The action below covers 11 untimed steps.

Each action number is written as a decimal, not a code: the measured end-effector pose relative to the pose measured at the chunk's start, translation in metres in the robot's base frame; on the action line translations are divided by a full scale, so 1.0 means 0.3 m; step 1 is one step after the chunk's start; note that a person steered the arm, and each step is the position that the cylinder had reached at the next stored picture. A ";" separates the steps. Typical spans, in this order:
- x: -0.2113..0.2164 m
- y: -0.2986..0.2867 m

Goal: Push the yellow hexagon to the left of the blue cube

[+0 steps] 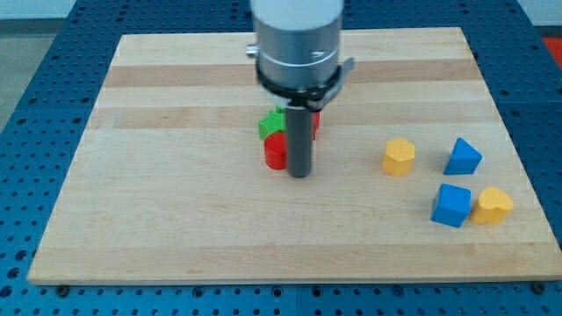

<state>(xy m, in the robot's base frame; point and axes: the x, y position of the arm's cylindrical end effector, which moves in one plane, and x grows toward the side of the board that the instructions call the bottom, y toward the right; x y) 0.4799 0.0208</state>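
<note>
The yellow hexagon (399, 157) lies on the wooden board at the view's right. A blue cube (451, 204) lies lower right of it. A second blue block (462, 157) lies directly right of the hexagon. A yellow heart-shaped block (493, 204) touches the lower blue cube's right side. My tip (300, 174) is near the board's middle, well left of the hexagon, just right of a red block (276, 151).
A green block (270, 124) sits behind the red block, and another red block (314, 123) is partly hidden behind the rod. The wooden board (176, 219) rests on a blue perforated table.
</note>
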 end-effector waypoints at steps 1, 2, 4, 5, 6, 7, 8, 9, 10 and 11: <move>-0.012 0.109; -0.032 0.140; -0.124 0.273; -0.121 0.384; -0.056 0.389; 0.067 0.401; 0.134 0.454; 0.139 0.479; 0.173 0.503; 0.199 0.503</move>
